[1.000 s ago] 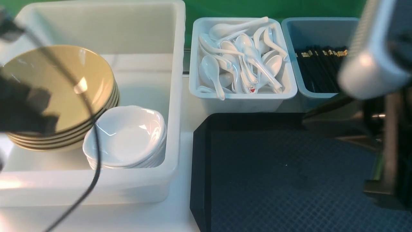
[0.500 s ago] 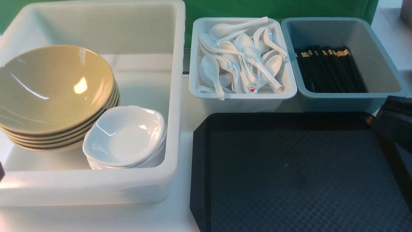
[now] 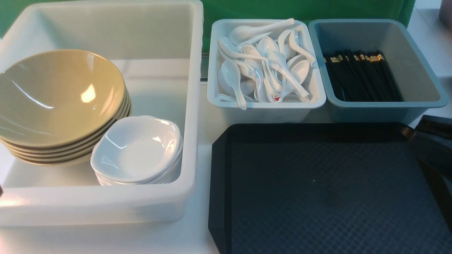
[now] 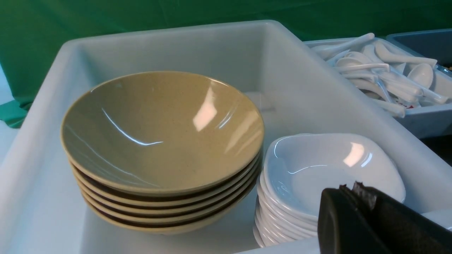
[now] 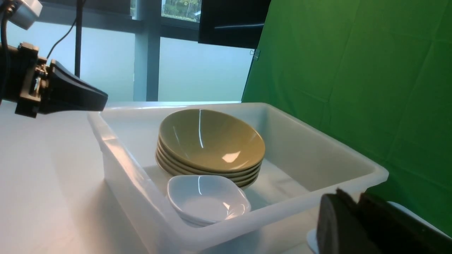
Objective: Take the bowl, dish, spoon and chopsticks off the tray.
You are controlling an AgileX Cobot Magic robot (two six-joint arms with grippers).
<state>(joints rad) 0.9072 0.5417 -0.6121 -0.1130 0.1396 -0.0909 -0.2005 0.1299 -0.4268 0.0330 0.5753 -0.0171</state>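
Note:
The black tray (image 3: 317, 197) lies bare, with nothing on its textured surface. The olive-tan bowl (image 3: 60, 95) tops a stack in the white tub. The white dish (image 3: 137, 150) tops a smaller stack beside it. White spoons (image 3: 265, 67) fill the pale bin behind the tray, and black chopsticks (image 3: 360, 76) lie in the blue-grey bin. My left gripper (image 4: 348, 187) is shut and empty, hovering by the tub's near left corner. My right gripper (image 5: 349, 197) holds nothing, its fingers almost together; it shows dark at the tray's right edge (image 3: 429, 141).
The white tub (image 3: 192, 106) stands left of the tray. The spoon bin (image 3: 265, 109) and the chopstick bin (image 3: 381, 109) stand side by side behind the tray. A green backdrop (image 3: 282, 8) closes the far side.
Both arms have pulled back to the edges of the front view: the left arm and its cable no longer cover the bowls, and the right arm has left the chopstick bin for the tray's right edge.

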